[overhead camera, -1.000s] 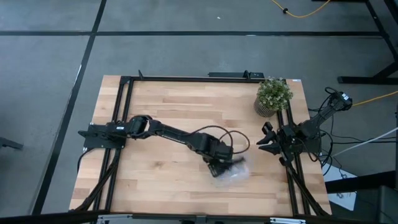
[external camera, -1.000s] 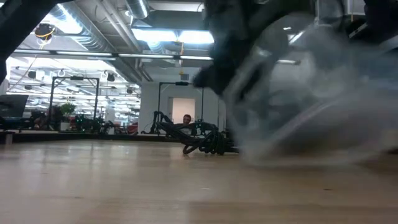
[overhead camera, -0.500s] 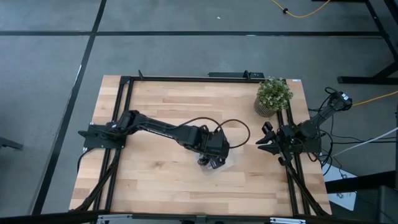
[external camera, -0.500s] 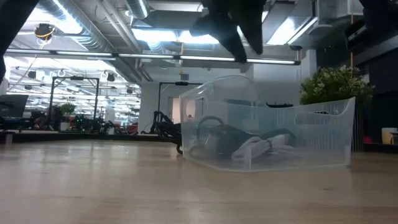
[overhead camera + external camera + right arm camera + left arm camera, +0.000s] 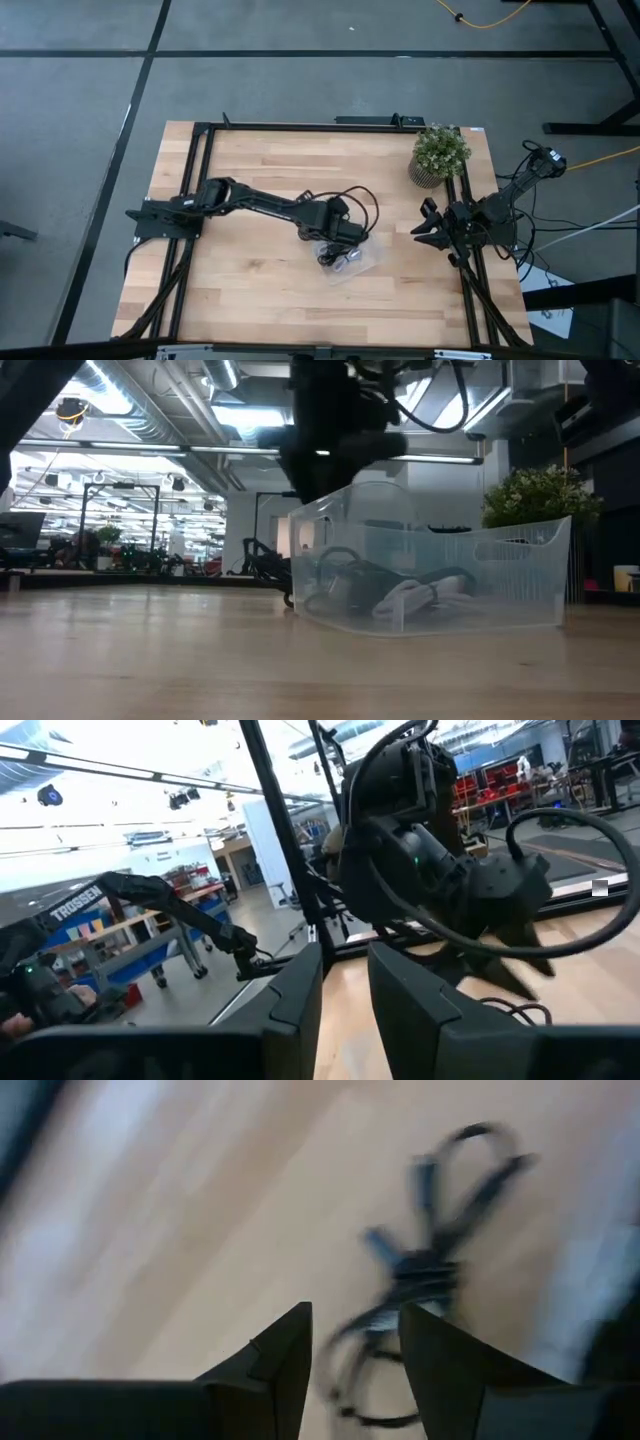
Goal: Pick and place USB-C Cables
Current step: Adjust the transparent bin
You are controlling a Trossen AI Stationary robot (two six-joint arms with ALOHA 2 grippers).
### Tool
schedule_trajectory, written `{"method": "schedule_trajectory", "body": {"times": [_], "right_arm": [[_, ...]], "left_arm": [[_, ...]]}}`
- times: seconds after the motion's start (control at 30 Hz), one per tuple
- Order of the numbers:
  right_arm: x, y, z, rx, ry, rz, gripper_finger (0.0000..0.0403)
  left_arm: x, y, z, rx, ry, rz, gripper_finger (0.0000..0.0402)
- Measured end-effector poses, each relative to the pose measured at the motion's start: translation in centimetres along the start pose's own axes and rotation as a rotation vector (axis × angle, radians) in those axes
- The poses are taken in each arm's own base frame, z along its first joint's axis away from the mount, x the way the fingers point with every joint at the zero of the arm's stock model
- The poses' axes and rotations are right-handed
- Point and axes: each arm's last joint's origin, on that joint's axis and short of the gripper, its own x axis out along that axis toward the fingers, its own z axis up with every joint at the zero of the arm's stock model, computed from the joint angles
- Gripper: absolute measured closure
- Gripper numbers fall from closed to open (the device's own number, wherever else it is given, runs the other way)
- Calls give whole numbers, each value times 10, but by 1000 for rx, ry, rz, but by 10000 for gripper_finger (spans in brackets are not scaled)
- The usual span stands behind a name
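Black and pale USB-C cables [image 5: 400, 592] lie bundled in a clear bin [image 5: 500, 585]; left claw [image 5: 355, 1370] gapes empty above.

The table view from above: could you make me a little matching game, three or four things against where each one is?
Things:
1. potted plant
2. clear plastic bin
3. left gripper
4. right gripper

Places:
A. at the table's right edge, waiting
B. mid-table, cable bundles inside
C. far right corner of the table
D. mid-table, by the bin

Pairs: 1-C, 2-B, 3-D, 4-A
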Motion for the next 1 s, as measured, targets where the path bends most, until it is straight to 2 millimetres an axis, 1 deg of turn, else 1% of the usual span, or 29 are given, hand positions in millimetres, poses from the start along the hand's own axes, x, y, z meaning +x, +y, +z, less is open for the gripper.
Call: {"method": "schedule_trajectory", "body": {"times": [0.1,0.2,0.33,0.47,0.67,0.87,1.0], "right_arm": [[0,0,0,0,4,-1,313],[0,0,-1,-3,7,-1,313],[0,0,-1,-4,9,-2,313],[0,0,-2,-6,18,-4,313],[0,-1,-2,-7,22,-6,313],[0,-1,-3,-11,30,-8,313],[0,-1,-4,-14,38,-10,313]], "left_arm": [[9,-5,0,-9,34,-58,258],[18,-16,2,-6,2,-117,258],[11,-25,15,-22,-95,-245,258],[9,-33,23,-23,-138,-365,258],[7,-45,27,-49,-171,-481,258],[-3,-56,30,-59,-273,-563,258],[-14,-61,29,1,-288,-617,258]]}}
